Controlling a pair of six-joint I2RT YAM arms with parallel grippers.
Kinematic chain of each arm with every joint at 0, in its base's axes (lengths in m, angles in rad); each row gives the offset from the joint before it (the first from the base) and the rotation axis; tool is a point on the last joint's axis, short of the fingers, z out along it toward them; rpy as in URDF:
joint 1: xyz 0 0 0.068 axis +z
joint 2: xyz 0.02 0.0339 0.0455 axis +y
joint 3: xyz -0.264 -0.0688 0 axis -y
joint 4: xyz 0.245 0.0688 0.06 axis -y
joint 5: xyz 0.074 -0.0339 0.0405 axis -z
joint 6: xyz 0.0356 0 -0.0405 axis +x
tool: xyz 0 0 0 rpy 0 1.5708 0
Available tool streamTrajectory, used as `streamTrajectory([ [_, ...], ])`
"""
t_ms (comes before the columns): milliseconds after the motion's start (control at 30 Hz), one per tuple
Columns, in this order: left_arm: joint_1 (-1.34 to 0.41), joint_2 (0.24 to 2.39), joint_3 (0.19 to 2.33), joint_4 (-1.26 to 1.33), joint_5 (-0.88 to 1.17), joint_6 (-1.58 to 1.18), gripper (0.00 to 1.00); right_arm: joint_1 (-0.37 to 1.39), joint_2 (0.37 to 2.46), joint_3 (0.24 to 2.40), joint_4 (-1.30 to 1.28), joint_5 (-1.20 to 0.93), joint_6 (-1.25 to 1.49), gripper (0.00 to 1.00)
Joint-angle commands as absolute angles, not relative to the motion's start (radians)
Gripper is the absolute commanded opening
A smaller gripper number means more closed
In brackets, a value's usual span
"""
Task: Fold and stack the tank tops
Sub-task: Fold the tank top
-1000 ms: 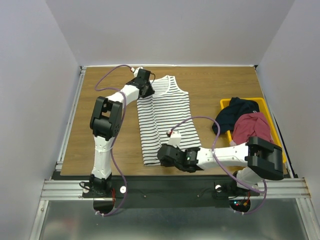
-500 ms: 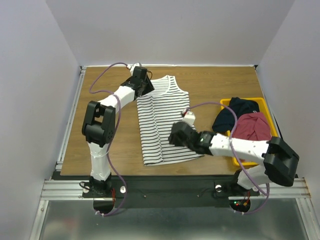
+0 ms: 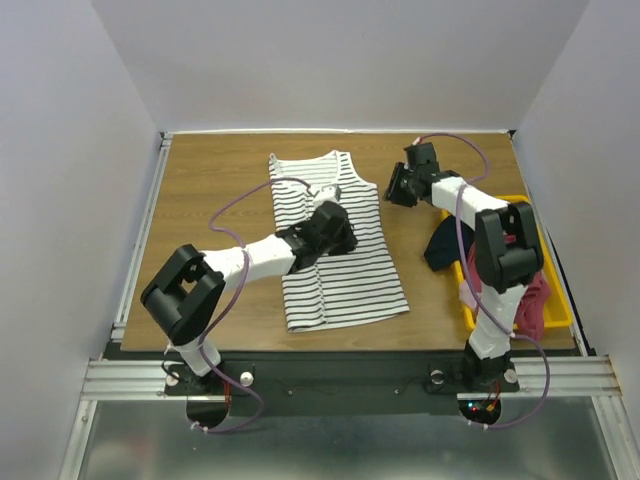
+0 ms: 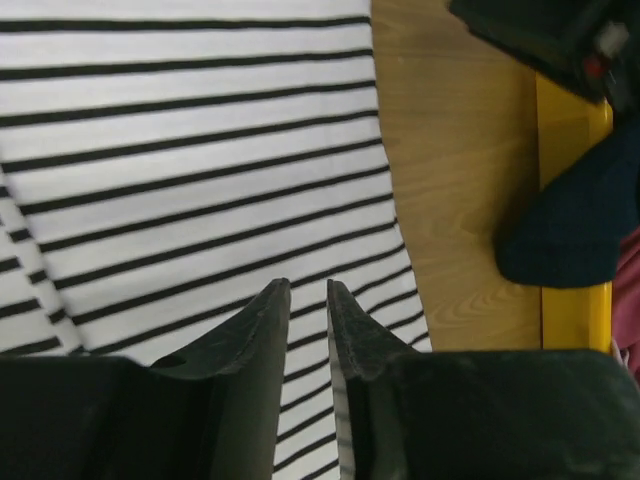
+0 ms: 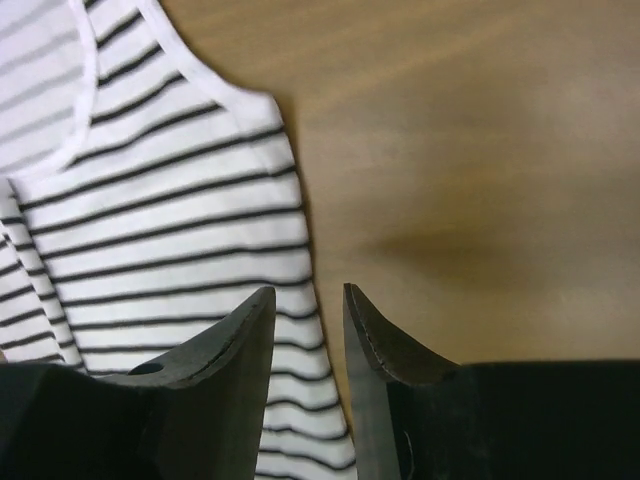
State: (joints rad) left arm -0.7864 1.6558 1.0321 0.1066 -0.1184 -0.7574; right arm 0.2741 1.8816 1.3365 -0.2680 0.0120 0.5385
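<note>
Striped top lies flat mid-frame for folding; left gripper above its middle, right gripper beside its upper-right shoulder, both slightly parted, empty, likely seeking edges.

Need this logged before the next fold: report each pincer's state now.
Left pincer: slightly open, holding nothing, over the striped tank top.
Right pincer: open, holding nothing, above that top's side edge.

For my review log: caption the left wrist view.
Left fingers, slightly parted, over the striped tank top; yellow bin at right.
</note>
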Motion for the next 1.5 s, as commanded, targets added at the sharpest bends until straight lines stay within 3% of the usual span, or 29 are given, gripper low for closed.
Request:
streamTrajectory([
  [0, -0.909, 1.626, 1.016, 0.172, -0.19, -0.775, 0.36, 0.227, 2.023, 1.531, -0.244, -0.136, 0.448, 0.39],
  [200, -0.999, 1.684, 0.996, 0.178, -0.201, -0.787, 0.4, 0.227, 2.12, 1.634, -0.238, -0.156, 0.437, 0.39],
  [533, -1.054, 1.727, 0.945, 0.143, -0.206, -0.865, 0.29, 0.242, 2.204, 1.689, -0.236, -0.161, 0.42, 0.4],
  [833, -1.107, 1.73, 0.948, 0.058, -0.235, -0.856, 0.28, 0.273, 2.264, 1.706, -0.236, -0.066, 0.416, 0.4],
  [967, -1.127, 1.741, 0.956, 0.009, -0.235, -0.845, 0.26, 0.275, 2.26, 1.69, -0.236, -0.02, 0.433, 0.31],
  [1100, -1.15, 1.749, 0.974, -0.057, -0.244, -0.825, 0.24, 0.276, 2.237, 1.648, -0.236, 0.043, 0.451, 0.16],
  [1467, -1.209, 1.744, 0.96, -0.153, -0.255, -0.801, 0.23, 0.279, 2.065, 1.399, -0.207, 0.187, 0.505, 0.11],
])
